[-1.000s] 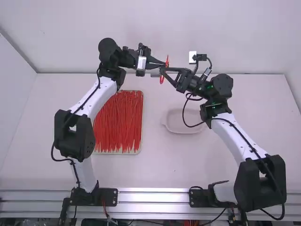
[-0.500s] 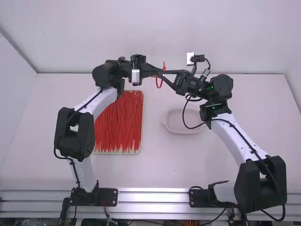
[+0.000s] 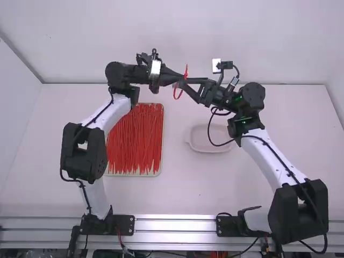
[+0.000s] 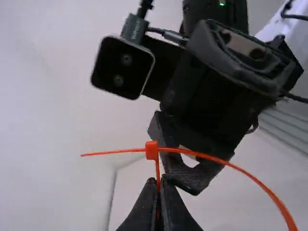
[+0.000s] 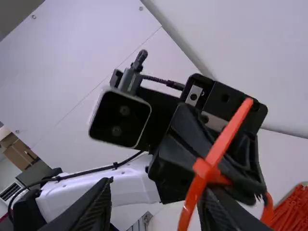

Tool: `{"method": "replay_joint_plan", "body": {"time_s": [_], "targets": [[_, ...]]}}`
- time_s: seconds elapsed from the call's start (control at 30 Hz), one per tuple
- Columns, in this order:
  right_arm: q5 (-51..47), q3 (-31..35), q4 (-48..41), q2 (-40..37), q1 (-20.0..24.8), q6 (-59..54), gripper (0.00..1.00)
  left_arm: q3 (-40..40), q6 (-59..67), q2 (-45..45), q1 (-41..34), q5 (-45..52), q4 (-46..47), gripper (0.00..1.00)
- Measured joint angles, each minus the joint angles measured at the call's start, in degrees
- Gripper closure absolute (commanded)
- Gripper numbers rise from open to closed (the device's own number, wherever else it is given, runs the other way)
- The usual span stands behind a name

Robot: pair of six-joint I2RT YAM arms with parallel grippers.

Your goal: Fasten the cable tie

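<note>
A red cable tie (image 3: 185,72) hangs in the air between the two grippers at the back of the table, its loop (image 3: 176,92) drooping below them. My left gripper (image 3: 179,77) is shut on the strap just under the tie's head (image 4: 151,149), as its own fingers (image 4: 157,204) show. The strap runs on past the head as a long curve (image 4: 250,180). My right gripper (image 3: 188,86) faces the left one, tip to tip. In the right wrist view its fingers (image 5: 94,209) stand apart, with the tie (image 5: 211,161) between them.
A flat wooden tray (image 3: 158,173) with many loose red cable ties lies left of the middle. A shallow clear container (image 3: 207,141) sits left of the right arm's forearm. Both grippers are high above the table near the back wall.
The left arm's upper joint has dropped and swung left, and its wrist has turned. The tie and both gripper tips have shifted slightly left, and the loop hangs farther left.
</note>
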State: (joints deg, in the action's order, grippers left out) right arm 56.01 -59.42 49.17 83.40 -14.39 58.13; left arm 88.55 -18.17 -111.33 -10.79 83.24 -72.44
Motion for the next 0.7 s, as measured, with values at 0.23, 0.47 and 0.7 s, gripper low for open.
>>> {"method": "replay_joint_plan", "body": {"time_s": [0.23,0.47,0.7], "targets": [[2.38,0.00,-0.42,0.20,0.42,-0.07,0.48,2.03,-1.20,0.00,0.66,-1.73,7.67,0.99],[4.76,0.00,-0.42,0.22,0.83,-0.20,0.45,2.03,-2.08,0.00,1.07,-2.54,11.52,0.98],[5.18,0.00,-0.46,0.22,5.20,-0.24,0.39,2.03,-4.83,0.00,1.57,-0.28,12.02,0.98]]}}
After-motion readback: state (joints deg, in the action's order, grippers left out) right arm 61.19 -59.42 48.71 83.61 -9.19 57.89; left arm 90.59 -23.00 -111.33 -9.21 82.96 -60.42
